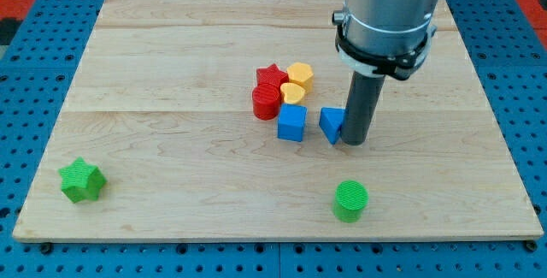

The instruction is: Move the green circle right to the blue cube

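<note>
1. Green circle, a ribbed plastic cylinder (350, 201), sits near the view's bottom edge of the pale wooden board (171, 64), well apart from everything else.
2. Its goal, the blue plastic cube (291, 123), lies up and to the view's left of it, in the middle cluster.
3. Beside that cube's right stands a blue triangular block (332, 125) — it occupies the very spot I want.
4. My tip (355, 141) rests just beside the triangular block's right face, seemingly touching it; there are no fingers on this rod, so nothing spreads or pinches.
5. To do this well, I judge I should circle below the green circle, then push upward in short strokes — steering clear of the triangle.
6. Red star (271, 79), red cylinder (266, 103), two yellow blocks (297, 84) crowd above the cube; a green star (82, 180) lies far left.
</note>
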`<state>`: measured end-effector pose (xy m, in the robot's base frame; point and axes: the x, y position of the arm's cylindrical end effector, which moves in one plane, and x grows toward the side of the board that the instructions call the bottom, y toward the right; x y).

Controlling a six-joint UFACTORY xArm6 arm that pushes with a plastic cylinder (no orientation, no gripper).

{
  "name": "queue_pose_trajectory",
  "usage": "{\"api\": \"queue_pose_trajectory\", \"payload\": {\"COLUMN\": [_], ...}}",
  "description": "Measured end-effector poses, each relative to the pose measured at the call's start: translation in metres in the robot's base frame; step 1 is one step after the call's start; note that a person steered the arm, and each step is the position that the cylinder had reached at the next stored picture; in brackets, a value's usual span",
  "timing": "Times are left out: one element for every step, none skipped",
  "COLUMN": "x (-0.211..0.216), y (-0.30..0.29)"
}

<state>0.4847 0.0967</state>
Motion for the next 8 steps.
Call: {"api": "queue_pose_trajectory", "payload": {"x": [-0.02,-0.027,0.001,0.041,0.122,0.132,0.132,0.128], "y": [0.0,0.0,0.055,0.131,0.099,0.068,0.002,-0.019]}}
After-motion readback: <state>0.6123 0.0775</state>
